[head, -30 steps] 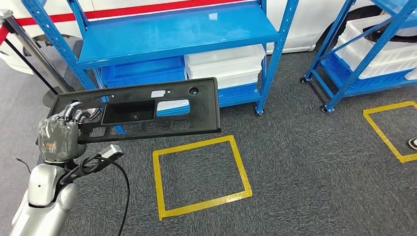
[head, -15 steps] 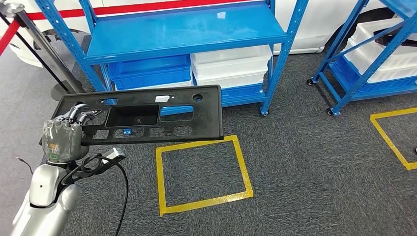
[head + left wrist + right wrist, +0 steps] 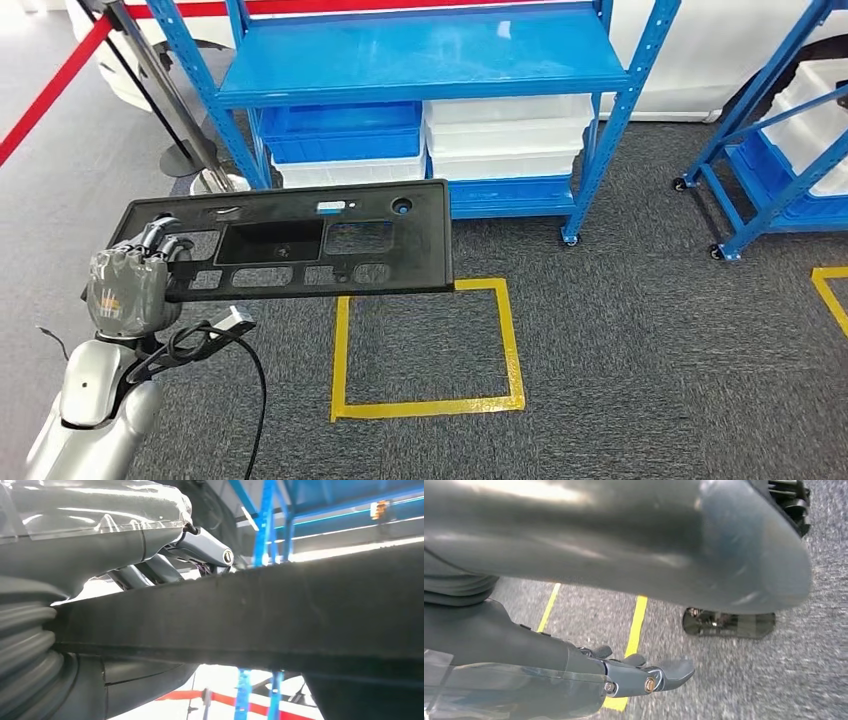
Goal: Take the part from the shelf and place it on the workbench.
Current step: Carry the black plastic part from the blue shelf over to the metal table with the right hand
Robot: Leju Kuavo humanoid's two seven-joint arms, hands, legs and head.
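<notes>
The left hand, grey and wrapped in clear film, is gripping the near left end of a long flat black plastic panel with cut-out windows, its fingers curling over the top face. The panel is reaching out level to the right of that hand, above the dark grey carpet. Beyond it is standing a blue metal shelf rack, and on the near side of the panel's right half a yellow tape square is lying. The right hand is hanging over the carpet, fingers loosely extended, holding nothing.
</notes>
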